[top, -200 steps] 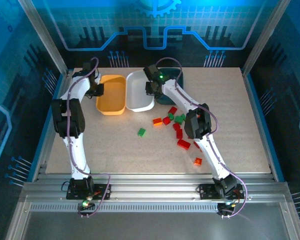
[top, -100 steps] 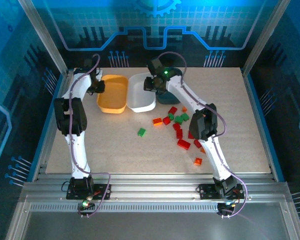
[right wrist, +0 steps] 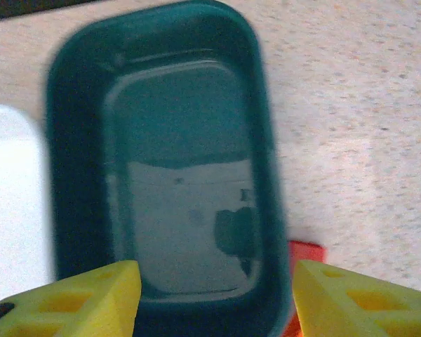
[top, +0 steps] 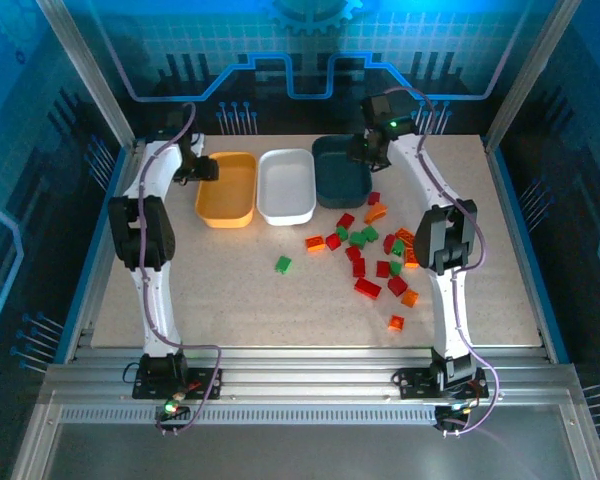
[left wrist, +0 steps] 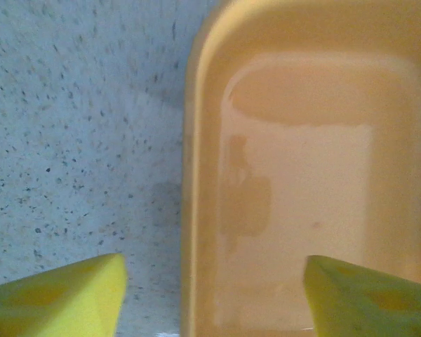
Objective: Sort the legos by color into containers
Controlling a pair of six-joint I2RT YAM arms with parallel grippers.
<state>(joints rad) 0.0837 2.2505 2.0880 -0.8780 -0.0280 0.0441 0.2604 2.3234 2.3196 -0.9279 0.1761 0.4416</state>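
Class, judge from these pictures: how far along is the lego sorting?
Done: nothing; the orange tray, white tray and teal tray are empty. In hand: nothing; the left claw and right claw hang open above trays. Left: all the bricks on the table.

You had bare table [top: 200, 290] to pass across on the near left. Scattered legos [top: 383, 268] crowded the right, just before the teal tray [top: 338, 188].

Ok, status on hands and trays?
Left hand open over orange tray rim. Right hand open above teal tray. Legos loose on table, red one beside teal tray.
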